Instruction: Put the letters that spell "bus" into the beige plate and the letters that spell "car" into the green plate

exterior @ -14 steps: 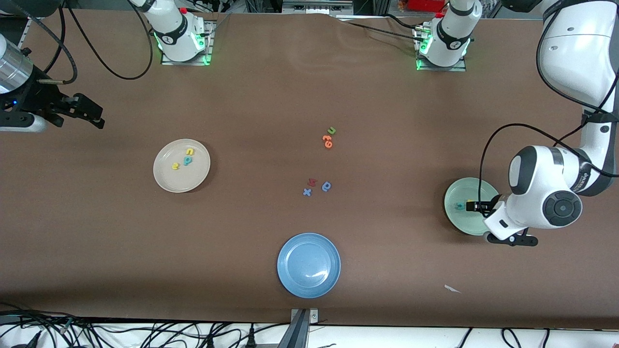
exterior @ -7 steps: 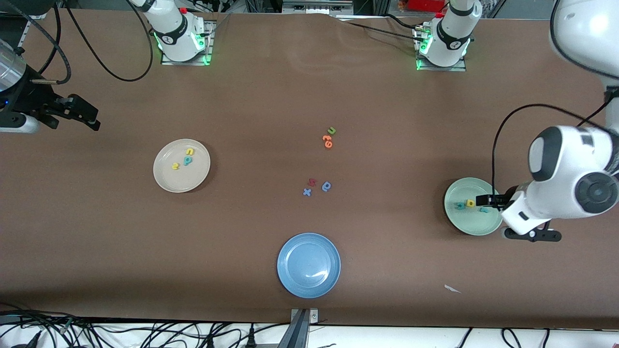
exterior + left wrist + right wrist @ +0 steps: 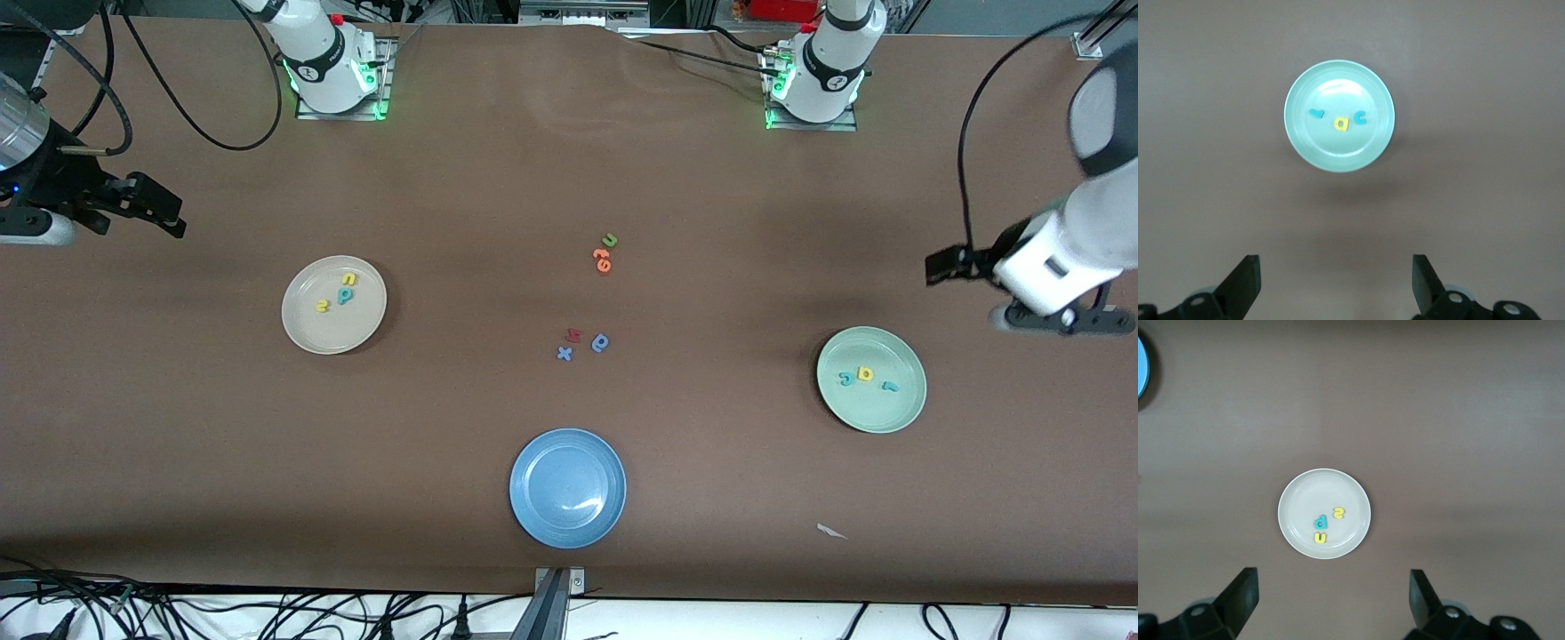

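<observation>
Letters that spell "bus" (image 3: 340,292) lie in the beige plate (image 3: 307,333) toward the right arm's table end; letters that spell "car" (image 3: 864,377) lie in the green plate (image 3: 902,409) toward the left arm's end. Left gripper (image 3: 942,266) and right gripper (image 3: 169,213) hang above the table with fingers wide, holding nothing.

A brown tabletop (image 3: 462,178) fills the view, with black cables (image 3: 267,613) strewn along its near edge.

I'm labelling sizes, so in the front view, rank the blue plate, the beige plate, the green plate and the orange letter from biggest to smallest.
1. blue plate, slightly largest, though it lies nearest the camera.
2. beige plate and green plate: they look alike, so no ranking between them.
3. orange letter, by far the smallest.
</observation>
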`<state>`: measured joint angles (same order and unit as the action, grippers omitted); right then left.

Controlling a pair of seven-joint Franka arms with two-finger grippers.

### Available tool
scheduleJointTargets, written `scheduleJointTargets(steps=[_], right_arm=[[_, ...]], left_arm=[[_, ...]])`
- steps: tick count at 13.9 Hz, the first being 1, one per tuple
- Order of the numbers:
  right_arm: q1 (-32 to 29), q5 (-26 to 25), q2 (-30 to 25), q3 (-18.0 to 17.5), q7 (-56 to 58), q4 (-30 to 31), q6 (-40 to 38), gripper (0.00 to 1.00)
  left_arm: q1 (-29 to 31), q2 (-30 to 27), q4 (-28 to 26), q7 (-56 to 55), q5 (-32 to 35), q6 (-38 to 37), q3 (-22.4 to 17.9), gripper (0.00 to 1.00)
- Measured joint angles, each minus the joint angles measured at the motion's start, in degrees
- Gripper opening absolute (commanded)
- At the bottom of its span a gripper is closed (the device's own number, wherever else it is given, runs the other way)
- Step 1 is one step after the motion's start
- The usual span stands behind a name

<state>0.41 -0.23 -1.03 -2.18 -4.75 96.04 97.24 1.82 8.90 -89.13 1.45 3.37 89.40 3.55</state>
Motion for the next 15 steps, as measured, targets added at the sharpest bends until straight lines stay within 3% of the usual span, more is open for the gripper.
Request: scheduleJointTargets(steps=[5, 15], right_arm=[[0.0, 0.0, 0.0, -0.01, 0.01, -0.02, -0.39, 1.0], [0.0, 0.0, 0.0, -0.03, 0.01, -0.02, -0.75, 1.0]], left_arm=[[-1.99, -5.89, -1.76, 0.65, -0.03, -0.94, -1.29, 1.0], [-2.05, -5.65, -2.77, 1.59, -0.04, -0.93, -2.0, 1.0]])
